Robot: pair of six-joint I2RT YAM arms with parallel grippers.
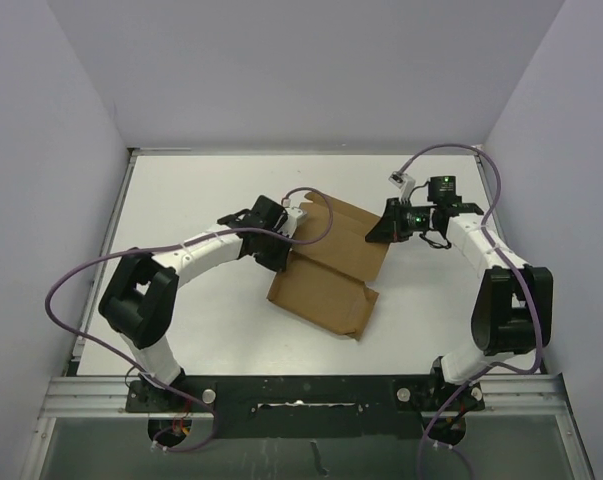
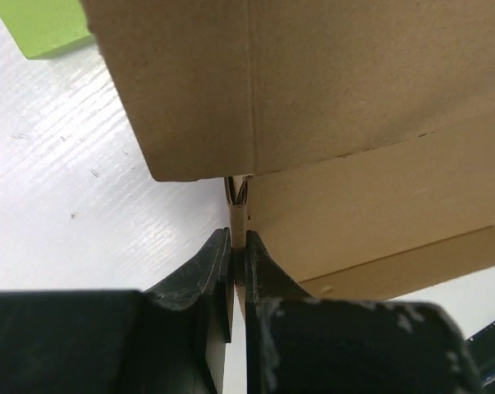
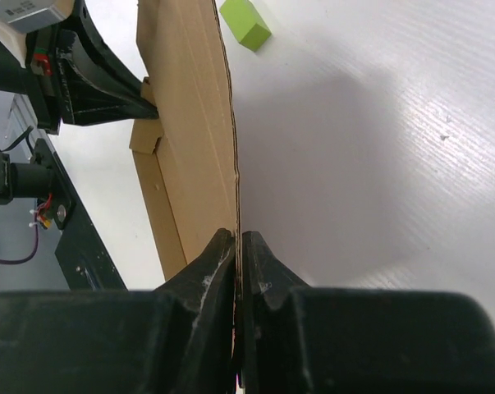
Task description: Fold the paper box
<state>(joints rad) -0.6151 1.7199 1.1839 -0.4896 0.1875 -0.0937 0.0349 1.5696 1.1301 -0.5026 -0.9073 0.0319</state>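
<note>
1. White tabletop (image 1: 201, 330) between pale walls; small green block (image 3: 245, 23) lying beyond.
2. Brown paper box (image 1: 331, 265): mid-table between both arms, partly folded, far panel apparently raised off the surface.
3. Handling, as judged: thin, light kraft card, stiff across panels, yielding at creases, easily dented; best taken at flap edges.
4. Fingers of left gripper (image 2: 239, 246): pinched together on a flap edge.
5. Fingers of right gripper (image 3: 237, 242): clamped on the opposite panel's edge.
</note>
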